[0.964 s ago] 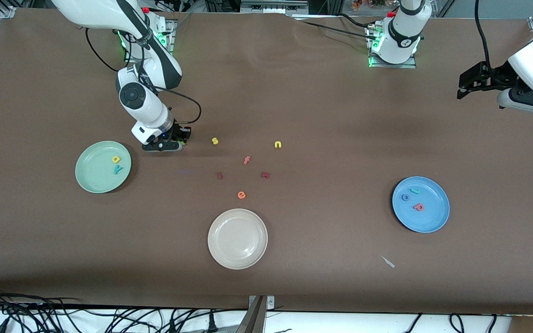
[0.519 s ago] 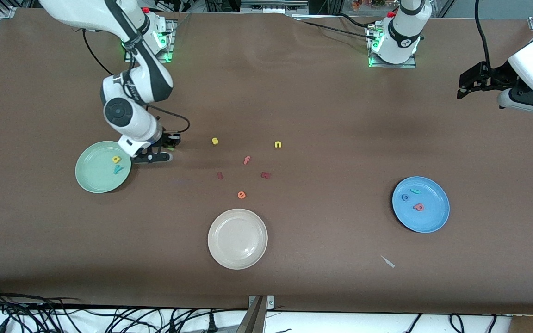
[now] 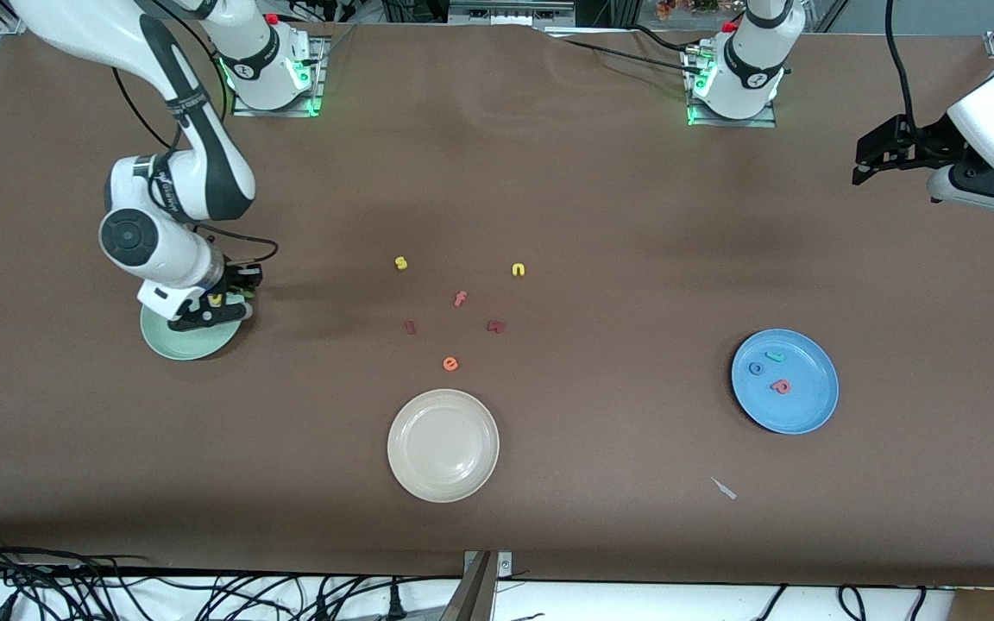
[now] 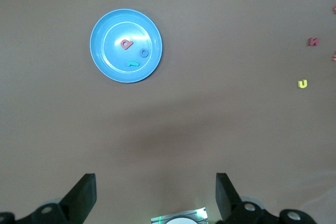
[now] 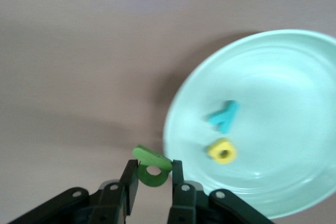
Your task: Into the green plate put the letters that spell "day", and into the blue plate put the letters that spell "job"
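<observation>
Cream plate (image 3: 443,445) sits closest to the worktop's near edge, mid-length. Farther in, the blue plate (image 3: 784,380) toward my left arm's end carries the teal j (image 3: 775,356), blue o (image 3: 756,368) and pink b (image 3: 780,386). At my right arm's end lies the green plate (image 3: 191,343), mostly under my wrist; the teal y (image 5: 224,116) and yellow a (image 5: 222,151) lie inside it. My right gripper (image 5: 152,184) hangs over that plate's rim, fingers clenched on the green d (image 5: 152,168), which lies flat between them, clear of the plate. Mid-worktop scatter, untouched: orange e (image 3: 450,364), two dark red letters (image 3: 410,327), pink f (image 3: 460,298), yellow s (image 3: 401,263), yellow n (image 3: 518,270). My left gripper (image 3: 872,164) waits in the air over the worktop's left-arm end, fingers spread wide, holding nothing.
</observation>
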Controlling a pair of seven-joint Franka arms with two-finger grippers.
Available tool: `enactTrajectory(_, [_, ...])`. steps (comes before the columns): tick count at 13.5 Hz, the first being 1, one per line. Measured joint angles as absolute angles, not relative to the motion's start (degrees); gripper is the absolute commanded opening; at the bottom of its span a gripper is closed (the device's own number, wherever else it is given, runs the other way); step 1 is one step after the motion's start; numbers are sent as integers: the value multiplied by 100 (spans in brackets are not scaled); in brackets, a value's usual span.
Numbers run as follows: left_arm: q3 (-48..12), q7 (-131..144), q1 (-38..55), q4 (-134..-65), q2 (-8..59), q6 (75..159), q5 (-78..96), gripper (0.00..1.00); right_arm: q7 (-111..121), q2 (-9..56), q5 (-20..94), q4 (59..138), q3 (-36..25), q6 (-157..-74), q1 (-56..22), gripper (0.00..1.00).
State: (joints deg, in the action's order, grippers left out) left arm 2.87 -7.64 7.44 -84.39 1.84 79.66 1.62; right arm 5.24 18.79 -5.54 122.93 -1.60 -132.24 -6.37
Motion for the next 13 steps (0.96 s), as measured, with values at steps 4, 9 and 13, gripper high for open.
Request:
enactTrajectory(4, [289, -764, 743, -8439, 184, 7966, 162, 100, 1307, 2231, -564, 11867, -264, -13223, -131, 100])
enactTrajectory(9, [283, -764, 745, -8439, 184, 7966, 162, 100, 1333, 2412, -562, 11473, -182, -12786, -75, 100])
enactTrajectory(13, [284, -764, 745, -8438, 184, 7966, 162, 100, 801, 2408, -557, 10969, 94, -11948, -174, 100])
